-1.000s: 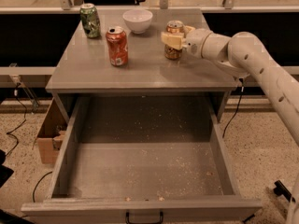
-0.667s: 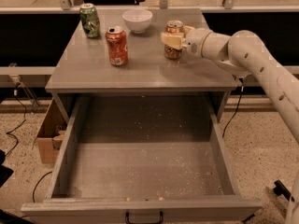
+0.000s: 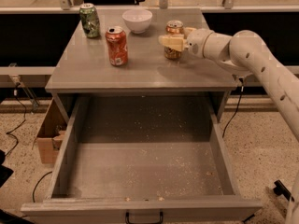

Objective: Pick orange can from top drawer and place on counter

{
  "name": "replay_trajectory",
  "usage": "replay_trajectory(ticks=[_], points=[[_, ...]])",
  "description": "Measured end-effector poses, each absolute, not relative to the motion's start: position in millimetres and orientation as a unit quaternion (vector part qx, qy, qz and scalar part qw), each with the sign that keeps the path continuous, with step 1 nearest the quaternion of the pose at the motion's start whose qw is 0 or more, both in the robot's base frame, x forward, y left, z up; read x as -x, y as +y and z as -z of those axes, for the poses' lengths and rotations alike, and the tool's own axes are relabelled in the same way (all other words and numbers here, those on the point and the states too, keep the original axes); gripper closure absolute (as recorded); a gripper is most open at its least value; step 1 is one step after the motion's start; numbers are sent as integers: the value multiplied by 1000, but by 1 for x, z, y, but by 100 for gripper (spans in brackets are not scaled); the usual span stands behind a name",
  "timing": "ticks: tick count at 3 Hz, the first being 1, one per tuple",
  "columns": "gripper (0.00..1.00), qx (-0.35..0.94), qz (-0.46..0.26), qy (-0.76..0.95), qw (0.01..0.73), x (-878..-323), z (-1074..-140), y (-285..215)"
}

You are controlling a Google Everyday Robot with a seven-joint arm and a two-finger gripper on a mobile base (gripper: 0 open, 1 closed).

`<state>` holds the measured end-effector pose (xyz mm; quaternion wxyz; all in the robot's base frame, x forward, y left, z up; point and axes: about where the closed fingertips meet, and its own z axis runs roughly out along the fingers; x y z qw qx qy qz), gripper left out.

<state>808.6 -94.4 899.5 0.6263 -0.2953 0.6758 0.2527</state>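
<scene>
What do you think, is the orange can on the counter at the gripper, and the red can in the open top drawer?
Not quite. The camera view shows the red can standing on the counter, left of the orange can, not in the open top drawer. The orange can is on the counter at the gripper.

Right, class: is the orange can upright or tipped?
Upright. The orange can stands on the counter, silver top facing up, out of the top drawer, with the gripper at its side.

Seemingly plastic jaws release metal orange can [image 3: 173, 53] on smooth counter [image 3: 140, 73]
</scene>
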Motion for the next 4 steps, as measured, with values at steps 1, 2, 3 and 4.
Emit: replay_trajectory(ticks=[1, 2, 3, 4], points=[[0, 296, -254, 675, 626, -809, -899, -92], [0, 313, -254, 673, 620, -810, -907, -96], [0, 355, -230, 672, 608, -805, -945, -124], [0, 408, -182, 690, 569, -778, -975, -158]])
